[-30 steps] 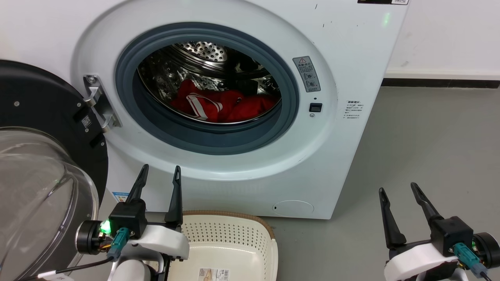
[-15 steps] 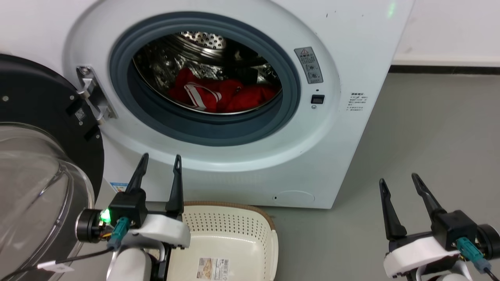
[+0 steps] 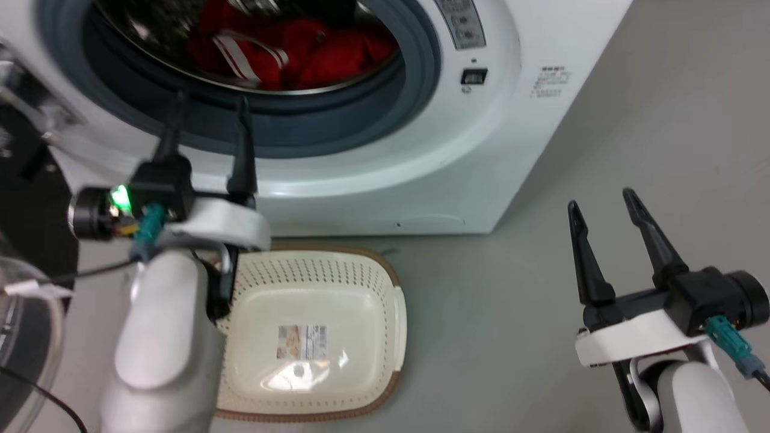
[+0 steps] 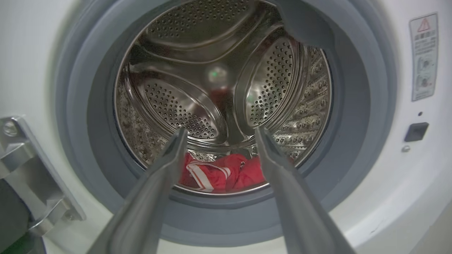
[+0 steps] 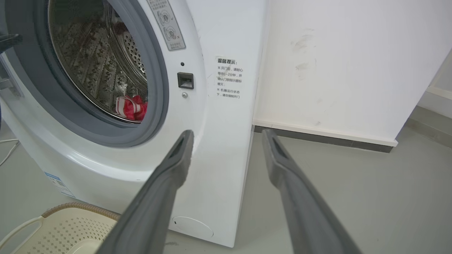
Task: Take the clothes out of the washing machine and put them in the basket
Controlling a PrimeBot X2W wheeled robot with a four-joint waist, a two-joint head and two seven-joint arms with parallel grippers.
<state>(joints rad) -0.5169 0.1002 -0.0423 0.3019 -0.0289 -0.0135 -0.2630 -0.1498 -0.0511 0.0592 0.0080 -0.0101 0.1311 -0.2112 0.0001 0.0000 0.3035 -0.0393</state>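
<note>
The left gripper [image 3: 210,101] is held spread and empty before the opening of the washing machine [image 3: 421,174]; the right gripper [image 3: 600,199] is likewise spread over the floor [image 3: 511,337]. The clothes [image 3: 301,51] are seen in the drum [image 4: 169,102], and the basket [image 3: 402,313] is set just before the machine
</note>
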